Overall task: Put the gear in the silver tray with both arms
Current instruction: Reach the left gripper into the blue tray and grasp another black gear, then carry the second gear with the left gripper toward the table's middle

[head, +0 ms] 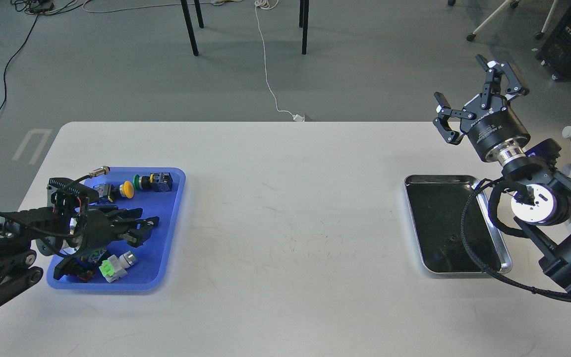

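Note:
The silver tray (pixel 466 179) lies at the right of the white table, and its dark bottom is bare but for a tiny dark speck (pixel 451 238). My right gripper (pixel 466 87) is open and empty, raised above the table's back right corner, behind the tray. My left gripper (pixel 142 229) reaches low over the blue plastic tray (pixel 166 238) at the left. Its dark fingers (pixel 149 221) are spread, with nothing seen between them. I cannot pick out a gear among the small parts in the blue tray.
The blue tray holds a yellow push button (pixel 127 188), a green button switch (pixel 152 181) and a green-and-white part (pixel 112 267). My right arm and its cable (pixel 469 243) hang over the silver tray's right side. Chair legs stand beyond the table.

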Robot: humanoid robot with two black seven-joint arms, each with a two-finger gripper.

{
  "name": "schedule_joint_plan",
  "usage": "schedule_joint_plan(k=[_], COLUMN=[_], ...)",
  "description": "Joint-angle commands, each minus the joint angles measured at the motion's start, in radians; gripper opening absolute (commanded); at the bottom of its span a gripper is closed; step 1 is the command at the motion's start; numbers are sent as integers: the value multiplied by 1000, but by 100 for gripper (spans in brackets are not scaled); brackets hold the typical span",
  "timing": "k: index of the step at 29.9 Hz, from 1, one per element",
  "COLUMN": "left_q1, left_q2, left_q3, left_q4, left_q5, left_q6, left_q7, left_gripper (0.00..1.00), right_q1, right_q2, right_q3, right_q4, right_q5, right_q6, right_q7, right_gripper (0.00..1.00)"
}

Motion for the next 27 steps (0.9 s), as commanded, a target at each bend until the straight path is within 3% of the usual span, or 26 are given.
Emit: schedule_joint_plan(k=[1,4,11,17,22,27], left_q1=[2,8,8,5,-18,-136], left_q2=[0,0,3,3,9,15], left_q3=[2,0,12,25,19,20], left_q4=[2,2,3,3,0,-35], left_q5=[0,1,4,6,1,-2], left_q6=[0,2,0,2,12,3], left_q7=[0,2,2,0,0,0], left_gripper=[48,46,26,16,14,15], right_q1=[1,1,1,1,1,-2], right_q2=[-1,-3,-6,-7,-10,-43], right_q3=[0,0,0,2,2,3], right_q4=[0,0,0,0,0,19], right_q5=[-1,-1,-1,-1,-1,1], right_q6=[0,0,0,-2,-3,3], right_q7=[-1,-1,0,0,0,0], right_gripper=[96,96,96,96,96,96])
